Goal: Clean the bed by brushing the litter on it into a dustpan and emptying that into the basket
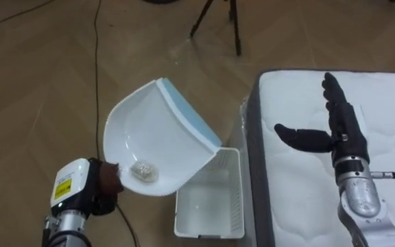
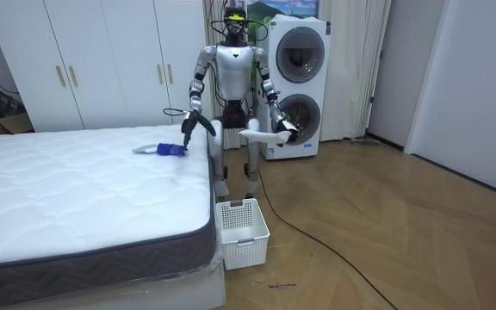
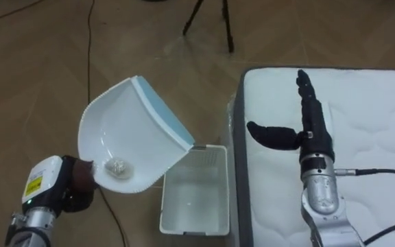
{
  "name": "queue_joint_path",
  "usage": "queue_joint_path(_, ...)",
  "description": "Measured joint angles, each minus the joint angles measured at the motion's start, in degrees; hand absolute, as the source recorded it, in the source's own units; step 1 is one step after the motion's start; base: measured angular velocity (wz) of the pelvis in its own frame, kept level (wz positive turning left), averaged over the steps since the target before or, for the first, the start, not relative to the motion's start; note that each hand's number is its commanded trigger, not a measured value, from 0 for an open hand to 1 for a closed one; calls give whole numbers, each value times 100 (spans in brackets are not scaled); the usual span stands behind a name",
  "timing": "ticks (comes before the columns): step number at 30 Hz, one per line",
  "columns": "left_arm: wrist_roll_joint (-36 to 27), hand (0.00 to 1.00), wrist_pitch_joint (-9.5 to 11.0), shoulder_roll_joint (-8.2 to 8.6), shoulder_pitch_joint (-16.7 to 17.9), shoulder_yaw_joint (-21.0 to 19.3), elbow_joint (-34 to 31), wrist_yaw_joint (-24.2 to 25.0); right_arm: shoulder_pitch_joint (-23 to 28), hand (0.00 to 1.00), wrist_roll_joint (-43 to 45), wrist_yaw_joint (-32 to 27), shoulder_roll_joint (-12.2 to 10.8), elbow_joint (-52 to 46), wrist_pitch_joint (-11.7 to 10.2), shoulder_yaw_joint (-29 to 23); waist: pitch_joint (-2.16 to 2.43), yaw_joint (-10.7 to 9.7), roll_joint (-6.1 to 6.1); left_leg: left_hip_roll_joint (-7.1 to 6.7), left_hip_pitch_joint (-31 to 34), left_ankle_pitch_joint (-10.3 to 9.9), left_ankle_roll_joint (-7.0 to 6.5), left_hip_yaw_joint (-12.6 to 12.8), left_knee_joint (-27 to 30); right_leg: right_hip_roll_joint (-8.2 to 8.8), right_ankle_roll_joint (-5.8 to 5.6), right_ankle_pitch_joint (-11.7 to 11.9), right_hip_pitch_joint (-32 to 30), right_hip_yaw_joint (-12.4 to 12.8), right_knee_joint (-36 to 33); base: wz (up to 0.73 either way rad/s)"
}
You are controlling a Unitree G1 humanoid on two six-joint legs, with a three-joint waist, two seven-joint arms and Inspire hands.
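Right of my left hand, clenched on a tilted dustpan holding 1 scrap, sits the basket; my right hand spreads empty over the bed.

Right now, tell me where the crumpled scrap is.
Eye views' left: the scrap lies in the white dustpan that the left robot hand holds above the white basket beside the mattress.

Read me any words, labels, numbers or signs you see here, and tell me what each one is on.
Yellow sticker on the white back of the left hand, which holds the dustpan: dark print, too small to read.
Stacked washing machines, room view: any panel print is too small to read.
The dustpan, the white basket and the mattress: no text visible.
Nothing here can be quoted.
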State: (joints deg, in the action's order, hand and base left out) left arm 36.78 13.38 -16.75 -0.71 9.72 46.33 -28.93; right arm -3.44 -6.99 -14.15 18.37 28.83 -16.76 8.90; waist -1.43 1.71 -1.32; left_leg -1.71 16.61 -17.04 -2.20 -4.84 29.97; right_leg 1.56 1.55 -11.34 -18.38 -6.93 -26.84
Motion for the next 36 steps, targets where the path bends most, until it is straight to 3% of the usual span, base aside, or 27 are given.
queue_joint_path(2,-3,100,-25,1,-12,0,101,7,21,0,110,-13,-2,141,1,1,-5,-18,-3,-8,94,-14,17,13,-24,0,13,-50,-90,-32,-33,23)
queue_joint_path(6,-150,100,-67,1,-191,92,526,11,18,0,341,-95,-19,433,2,117,-54,-204,13,-24,433,-26,36,54,76,182,42,-163,-378,-336,-298,41)
queue_joint_path(10,-342,100,-43,-31,-313,244,746,44,8,0,345,-79,-19,543,-4,130,-85,-214,48,-93,690,-8,29,97,205,318,50,-236,-647,-396,-537,16)
queue_joint_path(12,-538,100,-51,-167,-338,407,837,88,30,0,299,-83,-19,681,-5,241,-92,-339,68,-134,791,-1,16,120,276,425,33,-316,-732,-475,-650,21)
queue_joint_path(14,-544,100,-52,-294,-369,489,837,151,36,0,309,-90,-18,733,-2,321,-103,-341,114,-144,884,-1,13,117,324,437,31,-321,-813,-484,-682,9)
queue_joint_path(17,-547,100,-53,-448,-634,586,1005,261,21,0,295,-103,-13,735,-4,336,-137,-377,262,-162,1098,12,-9,133,416,487,29,-315,-1012,-546,-790,12)
queue_joint_path(19,-497,100,-36,-589,-867,633,1100,309,-9,0,357,-150,0,735,-9,314,-147,-481,416,-96,1347,33,-50,397,533,550,5,-343,-1204,-603,-907,28)
queue_joint_path(22,-498,100,-43,-903,-1096,636,1158,332,-25,0,433,-123,4,736,-7,320,-160,-482,583,-107,1521,71,-119,617,533,651,-10,-357,-1473,-528,-1079,-2)
queue_joint_path(24,-500,100,-108,-1137,-1178,688,1186,369,-26,0,443,-114,35,736,-4,322,-164,-631,812,-151,1532,88,-169,647,480,725,-39,-373,-1500,-542,-1106,7)
queue_joint_path(29,-393,100,-372,-1337,-1429,772,1145,473,-123,0,788,-116,306,718,-14,323,-161,-719,1187,-288,1677,141,-248,801,447,888,-106,-417,-1823,-378,-1356,-3)
queue_joint_path(31,-221,100,-501,-1423,-1546,811,1085,493,-158,0,1003,-118,384,685,-36,340,-158,-722,1226,-324,1671,150,-265,953,416,934,-117,-449,-1956,-232,-1498,-16)
queue_joint_path(36,282,100,-632,-1605,-1615,938,1005,505,-226,0,1150,15,432,638,-64,448,-167,-882,1277,-328,1631,151,-263,1044,399,941,-100,-490,-1992,-139,-1573,-8)
